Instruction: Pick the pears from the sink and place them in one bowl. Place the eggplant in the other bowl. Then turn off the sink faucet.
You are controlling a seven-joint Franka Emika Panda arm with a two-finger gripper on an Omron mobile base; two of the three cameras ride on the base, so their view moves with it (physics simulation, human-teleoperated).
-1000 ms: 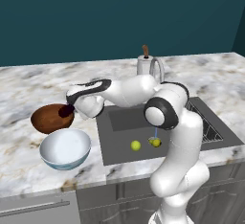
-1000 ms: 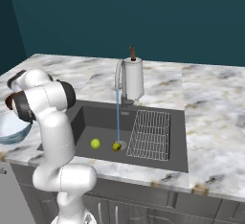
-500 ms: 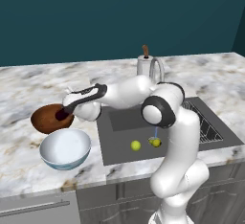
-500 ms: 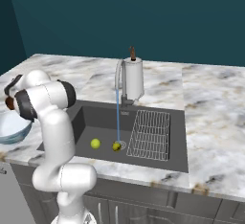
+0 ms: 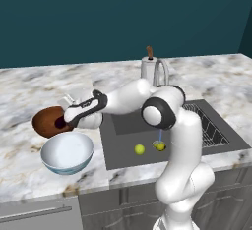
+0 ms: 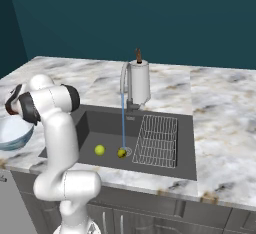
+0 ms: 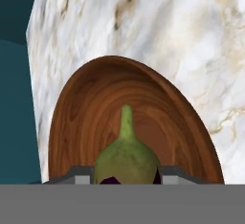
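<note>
Grey sink (image 5: 128, 126) with tap (image 6: 123, 80) running. White and blue bowl (image 5: 67, 153) beside brown bowl (image 5: 48, 121). Gripper (image 5: 63, 122) over brown bowl, shut tight on eggplant (image 7: 127, 158). Two pears (image 5: 140, 149) down in sink.

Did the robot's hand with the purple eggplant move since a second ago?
Yes, a little. In the left base view the gripper, shut on the dark purple eggplant, has dipped lower over the reddish-brown wooden bowl, which stays put.
</note>
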